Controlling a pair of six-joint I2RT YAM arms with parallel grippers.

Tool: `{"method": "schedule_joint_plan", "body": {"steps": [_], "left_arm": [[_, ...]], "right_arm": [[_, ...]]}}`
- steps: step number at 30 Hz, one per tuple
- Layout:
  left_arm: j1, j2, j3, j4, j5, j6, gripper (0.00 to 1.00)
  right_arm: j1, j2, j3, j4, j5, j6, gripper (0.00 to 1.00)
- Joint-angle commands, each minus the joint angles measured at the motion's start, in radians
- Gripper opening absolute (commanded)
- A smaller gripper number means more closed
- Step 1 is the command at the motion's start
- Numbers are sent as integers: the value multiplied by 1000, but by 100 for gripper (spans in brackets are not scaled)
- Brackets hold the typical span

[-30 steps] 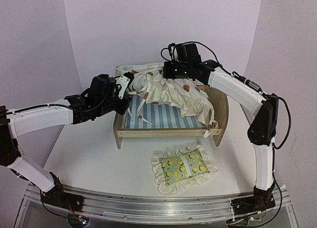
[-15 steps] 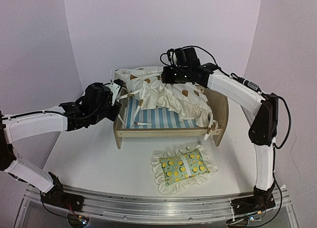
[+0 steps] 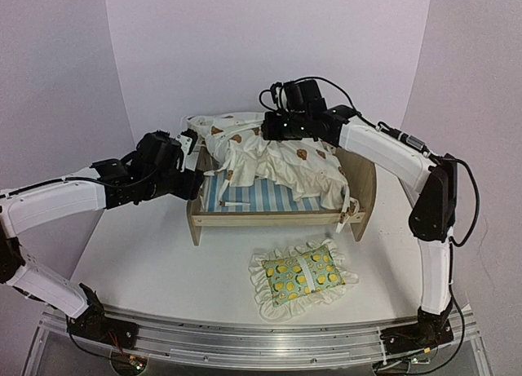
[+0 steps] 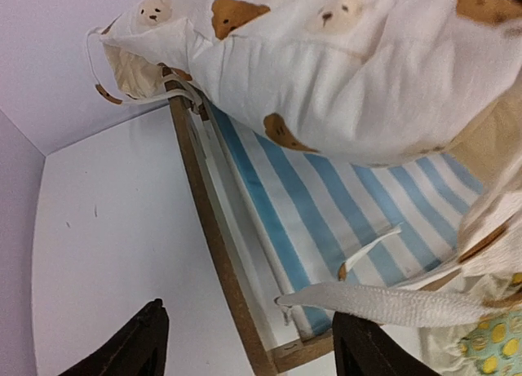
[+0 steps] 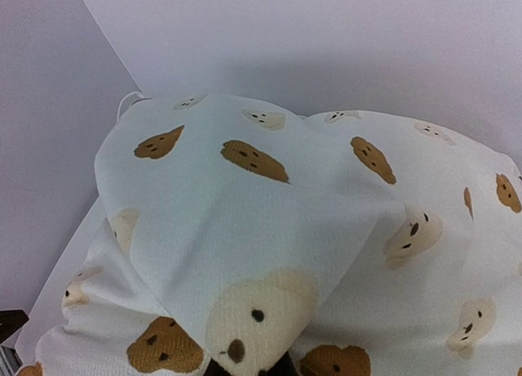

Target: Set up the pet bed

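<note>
Bed (image 3: 269, 218) pale-wood, blue-striped; left pincer (image 4: 253, 337) spread, right pincer (image 3: 276, 131) pinching bear-print cushion (image 3: 285, 160).

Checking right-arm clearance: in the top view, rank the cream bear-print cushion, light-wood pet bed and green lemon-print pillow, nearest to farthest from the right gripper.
From the right gripper:
1. Cream bear-print cushion, in its grip, over the bed.
2. Light-wood pet bed, just below.
3. Green lemon-print pillow, in front of the bed.
</note>
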Motion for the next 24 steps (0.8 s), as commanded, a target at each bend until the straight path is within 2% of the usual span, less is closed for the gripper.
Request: {"method": "schedule_joint_plan", "body": {"steps": [1,3,7,9,11,13,16,20,24], "left_arm": [[-16,-81,89,-134,120,-118,65],[-31,-95,91,-168,145,-149,63],[-42,-100,99,-279,10,-231,69],[-41,-107,98,-304,-30,-254,65],[-43,-129,75,-251,54,-236,55],[-49,-156,17,-135,178,-188,51],[-70,-136,-39,-29,257,-129,51],[-78,-77,-91,81,254,-58,55],[-78,-10,-93,140,252,-43,54]], "right_arm": [[16,7,51,52,17,-4,0],[21,20,61,51,26,-9,0],[27,43,78,50,32,-14,0],[28,51,87,50,33,-10,0],[30,59,95,50,33,-5,0],[31,68,104,50,36,-4,0],[33,73,115,50,45,-4,0],[36,74,126,47,54,-5,0],[38,72,131,43,58,-9,0]]}}
